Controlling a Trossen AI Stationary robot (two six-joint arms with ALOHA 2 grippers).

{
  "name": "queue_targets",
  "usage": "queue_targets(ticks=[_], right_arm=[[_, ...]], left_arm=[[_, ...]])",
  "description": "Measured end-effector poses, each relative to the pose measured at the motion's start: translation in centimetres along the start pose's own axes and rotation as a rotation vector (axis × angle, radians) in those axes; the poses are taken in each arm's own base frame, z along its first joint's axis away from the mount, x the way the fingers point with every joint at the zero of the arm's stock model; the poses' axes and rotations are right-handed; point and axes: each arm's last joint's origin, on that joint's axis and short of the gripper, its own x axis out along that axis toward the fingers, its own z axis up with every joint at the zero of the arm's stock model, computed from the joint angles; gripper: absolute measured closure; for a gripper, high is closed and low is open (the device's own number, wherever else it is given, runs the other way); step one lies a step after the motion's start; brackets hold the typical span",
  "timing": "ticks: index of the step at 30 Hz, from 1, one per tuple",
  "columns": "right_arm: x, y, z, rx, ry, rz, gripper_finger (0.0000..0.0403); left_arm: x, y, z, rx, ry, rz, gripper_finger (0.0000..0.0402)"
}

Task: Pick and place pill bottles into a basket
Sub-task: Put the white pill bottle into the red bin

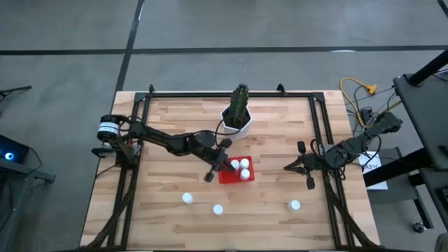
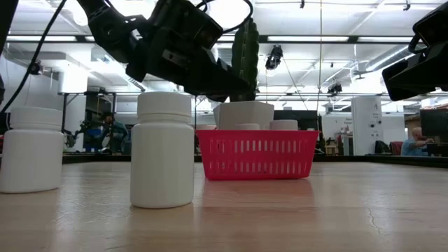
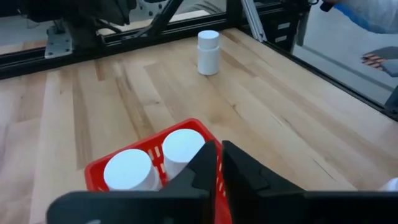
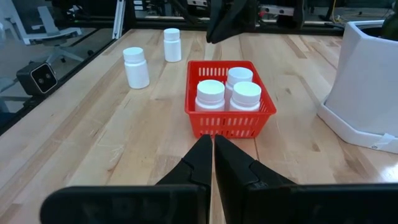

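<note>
- two white pill bottles stood closest to the table-height camera: one [image 2: 162,150] upright near the front of the wooden table [image 1: 175,224], a second [image 2: 31,148] at the edge of that view beside it.
- from above, three bottles stood loose along the near side of the table: one [image 1: 187,199], one [image 1: 218,208] just beside it, and one [image 1: 295,205] well apart, toward the right arm's side.
- red basket [image 1: 222,176] sat near the middle of the table, in front of the white plant pot [image 1: 236,120] with its green cactus [image 1: 241,102].
- three white-capped bottles stood upright inside the basket, touching one another, two [image 4: 210,95] [image 4: 247,96] nearer the right wrist camera and one [image 4: 239,77] behind them.
- left gripper [image 1: 215,168] hung at the basket's left edge, just above its rim; its fingers [image 3: 245,174] were pressed nearly together, only a thin slit between them, pinching nothing.
- through the left wrist camera two caps [image 3: 129,168] [image 3: 183,144] showed in the basket just past the fingers, and the lone far bottle [image 3: 208,52] stood out on bare wood.
- right gripper [image 1: 302,166] waited over the right side of the table, well apart from the basket, pointing at it; its fingers [image 4: 235,163] were pressed together and held nothing.
- a person's sleeve and hand [image 3: 377,60] showed beyond the table edge in the left wrist camera.
</note>
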Motion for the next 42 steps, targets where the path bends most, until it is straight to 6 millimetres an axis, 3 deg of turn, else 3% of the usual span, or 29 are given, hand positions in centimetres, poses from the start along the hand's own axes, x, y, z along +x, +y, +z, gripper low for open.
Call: queue_targets(ticks=[33, 42], right_arm=[[0.0, 0.0, 0.0, -0.006, 0.0, -0.001, 0.0394], [0.0, 0.0, 0.0, -0.006, 0.001, -0.001, 0.0394]], left_arm=[[2.1, 0.0, -3.5, -0.075, 0.109, -0.017, 0.04], [2.4, 0.3, -3.7, -0.065, 0.134, 0.071, 0.04]])
